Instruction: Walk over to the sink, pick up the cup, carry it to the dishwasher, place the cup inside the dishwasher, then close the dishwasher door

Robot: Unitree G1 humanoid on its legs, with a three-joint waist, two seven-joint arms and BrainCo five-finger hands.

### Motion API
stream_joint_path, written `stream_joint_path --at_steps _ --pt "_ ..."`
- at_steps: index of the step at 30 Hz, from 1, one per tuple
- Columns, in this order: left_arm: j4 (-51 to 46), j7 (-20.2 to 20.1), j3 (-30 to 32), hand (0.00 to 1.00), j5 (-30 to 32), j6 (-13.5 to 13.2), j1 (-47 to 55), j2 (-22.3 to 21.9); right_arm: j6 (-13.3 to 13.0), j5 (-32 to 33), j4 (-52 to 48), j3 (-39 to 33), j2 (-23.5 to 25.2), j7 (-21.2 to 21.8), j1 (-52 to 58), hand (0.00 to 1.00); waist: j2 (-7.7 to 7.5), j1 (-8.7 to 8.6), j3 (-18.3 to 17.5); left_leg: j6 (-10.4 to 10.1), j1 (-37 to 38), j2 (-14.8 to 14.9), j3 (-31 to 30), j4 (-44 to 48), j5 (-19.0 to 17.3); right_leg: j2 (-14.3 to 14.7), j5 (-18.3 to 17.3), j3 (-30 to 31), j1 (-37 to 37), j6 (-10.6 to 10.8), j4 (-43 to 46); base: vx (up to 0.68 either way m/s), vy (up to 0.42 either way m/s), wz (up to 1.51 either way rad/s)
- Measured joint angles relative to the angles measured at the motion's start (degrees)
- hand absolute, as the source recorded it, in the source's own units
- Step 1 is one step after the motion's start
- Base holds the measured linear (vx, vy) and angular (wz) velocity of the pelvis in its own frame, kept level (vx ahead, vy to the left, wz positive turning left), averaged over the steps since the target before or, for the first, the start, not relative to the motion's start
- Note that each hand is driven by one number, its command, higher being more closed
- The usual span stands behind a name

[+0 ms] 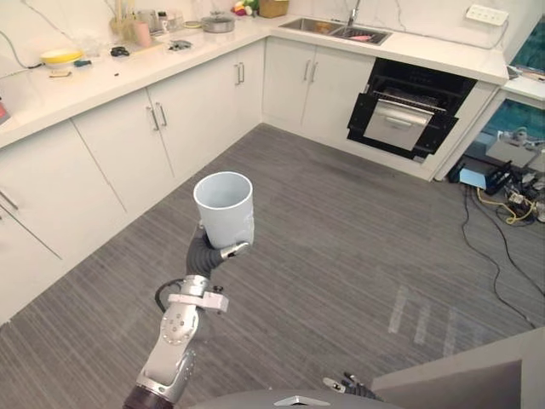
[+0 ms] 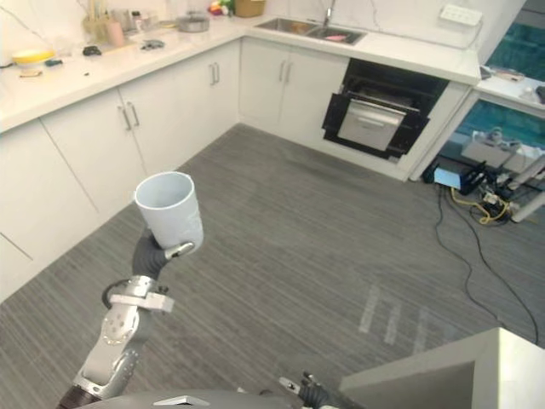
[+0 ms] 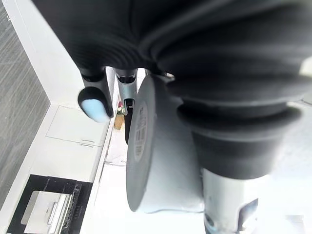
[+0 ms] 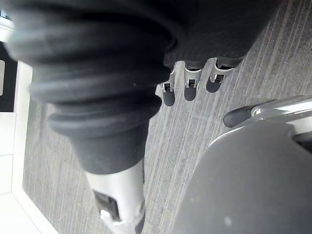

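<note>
Grey striped floor (image 1: 341,230) lies between you and the dishwasher (image 1: 409,115), whose door hangs open below the counter by the sink (image 1: 336,31). White cabinets (image 1: 170,119) line your left and cables (image 1: 502,213) trail at far right. Your left hand (image 1: 203,254) wraps its fingers round the base of the pale, plain cup (image 1: 225,209), held upright over the floor. Your right hand (image 4: 190,87) hangs relaxed, holding nothing.

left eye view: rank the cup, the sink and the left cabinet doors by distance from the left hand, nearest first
1. cup, held in the left hand
2. left cabinet doors, off to its left under the side counter
3. sink, set in the far counter, ahead and to the right
</note>
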Motion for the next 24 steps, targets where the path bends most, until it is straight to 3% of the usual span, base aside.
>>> stream_joint_path --at_steps 5,10,13,14,15,16,17,18,19,20,21,22,23,24 --pt "-0.92 -1.89 5.17 1.00 -3.80 -0.20 0.16 -2.01 -0.05 2.70 -0.10 -2.26 0.56 1.75 1.87 0.00 0.20 0.06 -1.08 0.09 1.34 0.09 0.05 0.01 -0.54 0.15 -0.32 -0.08 1.50 -0.31 -0.20 0.00 -0.003 -0.01" --pt "-2.09 -3.67 5.43 1.00 -5.77 -0.40 1.09 -2.07 0.11 4.93 -0.12 -4.09 1.42 3.20 3.82 0.00 0.00 0.62 -1.25 -0.05 2.42 0.16 -0.23 0.01 -0.90 0.18 -0.76 -0.23 2.56 -0.69 -0.09 0.00 -0.005 -0.01" --pt "-3.87 -4.61 5.67 1.00 -5.77 -0.43 3.83 -3.17 0.42 5.34 -0.16 -4.55 1.45 3.18 4.26 0.00 0.37 0.92 -1.42 -1.01 1.95 0.91 0.74 1.46 -3.21 0.60 -2.94 0.51 1.40 -1.06 3.06 -0.01 -0.028 -0.10" --pt "-5.46 -4.85 6.38 1.00 -5.79 -0.55 5.23 -4.08 1.04 6.05 -0.33 -4.57 1.72 3.13 4.00 0.00 -0.07 1.27 -0.97 -2.11 -1.36 2.41 1.05 9.02 -7.00 0.96 -4.89 0.93 0.14 -1.31 6.16 0.03 -0.060 -0.26" --pt "-7.79 -4.99 7.08 1.00 -5.92 -0.76 6.81 -5.20 1.29 6.21 -1.12 -4.55 1.62 3.10 3.87 0.00 0.85 2.02 0.33 -3.19 -4.94 5.48 1.50 20.72 -12.33 2.15 -6.70 1.79 -0.75 -2.10 9.00 0.02 -0.044 -0.26" --pt "-8.85 -5.06 7.20 1.00 -6.04 -0.90 7.47 -5.63 1.38 6.25 -1.74 -4.43 1.49 3.05 4.13 0.00 1.33 2.49 0.80 -3.47 -7.08 7.46 1.89 26.83 -14.15 3.17 -7.52 1.99 -1.06 -2.43 10.34 -0.01 -0.029 -0.24" --pt "-9.57 -5.21 7.50 1.00 -6.25 -0.98 7.93 -5.90 1.49 6.32 -2.48 -4.34 1.47 2.94 4.57 0.00 1.68 2.63 0.99 -3.45 -10.20 9.33 2.01 33.76 -14.30 4.17 -8.45 2.06 -1.32 -2.65 11.72 -0.04 -0.039 -0.13" --pt "-10.21 -6.00 7.73 1.00 -6.41 -1.30 8.77 -6.63 1.76 6.58 -2.68 -4.32 1.25 2.83 4.75 0.00 1.96 2.83 1.13 -5.86 -15.79 12.47 1.34 45.83 -12.93 5.25 -10.42 2.41 -1.39 -3.36 14.34 0.01 -0.060 -0.08" --pt "-10.27 -6.41 8.00 1.00 -6.67 -1.40 9.08 -6.85 1.75 6.61 -2.78 -4.37 1.26 2.83 4.75 0.00 1.89 2.83 1.14 -6.65 -16.99 12.86 0.97 48.59 -12.07 5.21 -10.81 2.75 -1.33 -3.86 14.98 0.08 -0.033 -0.12" --pt "-10.22 -7.12 8.48 1.00 -6.87 -1.62 9.14 -7.31 1.60 6.69 -2.87 -4.53 1.10 2.84 4.48 0.00 1.81 3.10 1.74 -6.03 -18.44 13.09 0.45 50.61 -13.96 4.79 -11.42 3.26 -1.13 -3.89 15.58 0.13 0.054 -0.10" --pt "-10.20 -8.14 9.40 1.00 -6.94 -1.81 8.84 -7.31 1.04 6.69 -2.84 -4.73 0.55 2.86 3.86 0.00 2.16 2.86 2.20 -6.05 -19.14 12.43 -0.02 47.93 -16.62 4.27 -11.69 3.68 -0.46 -3.44 15.47 0.12 0.106 -0.12" --pt "-10.20 -8.55 9.92 1.00 -7.02 -1.88 8.69 -7.32 0.82 6.68 -2.80 -4.88 0.21 2.86 3.49 0.00 2.65 2.75 2.68 -6.07 -19.15 11.72 -0.57 44.86 -16.90 3.80 -11.96 3.92 -0.47 -3.01 15.50 0.10 0.174 -0.16" --pt "-10.20 -9.30 11.20 1.00 -7.23 -1.92 8.64 -7.95 0.06 6.66 -2.70 -4.97 -0.75 2.95 3.06 0.00 4.38 2.60 3.32 -5.89 -18.11 10.13 -2.29 34.60 -15.31 3.26 -12.77 4.89 -0.57 -1.58 15.38 0.07 0.186 -0.24" --pt "-10.01 -9.44 11.99 1.00 -7.29 -1.90 8.68 -8.38 -0.28 6.63 -2.35 -5.04 -1.15 2.94 3.09 0.00 4.68 2.62 3.57 -3.93 -16.56 9.11 -1.75 32.30 -10.90 2.66 -12.95 5.61 -0.22 -0.96 14.94 0.15 0.203 -0.38"
